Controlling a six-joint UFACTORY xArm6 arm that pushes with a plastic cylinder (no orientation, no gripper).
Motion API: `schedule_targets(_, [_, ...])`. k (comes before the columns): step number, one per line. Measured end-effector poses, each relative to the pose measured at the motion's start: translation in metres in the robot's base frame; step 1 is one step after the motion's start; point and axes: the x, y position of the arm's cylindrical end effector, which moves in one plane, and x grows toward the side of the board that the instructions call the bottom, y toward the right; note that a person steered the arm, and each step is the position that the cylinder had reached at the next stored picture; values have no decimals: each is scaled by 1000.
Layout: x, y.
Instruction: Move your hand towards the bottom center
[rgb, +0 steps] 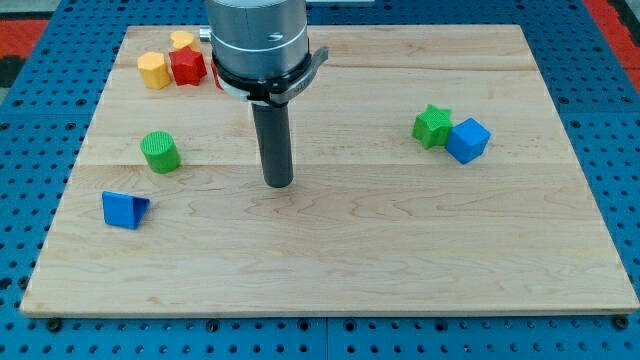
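Camera view showed my tip on counter, touching nothing, right of green cylinder, well apart. No jaws fitted: bare rod. Step: travel toward bottom centre, seemingly unfinished. Next move: slide toward view's bottom, slightly right; path seemed clear.

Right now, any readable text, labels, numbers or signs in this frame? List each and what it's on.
None readable.
Wooden board: bare grain, no markings.
Blocks, namely yellow ones, red star, green cylinder, blue triangle, green star, blue cube: plain coloured faces, no lettering.
Arm housing and my tip: no label visible.
Blue pegboard: only holes.
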Motion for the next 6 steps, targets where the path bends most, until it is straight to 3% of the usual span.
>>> schedule_targets(6, [37, 116])
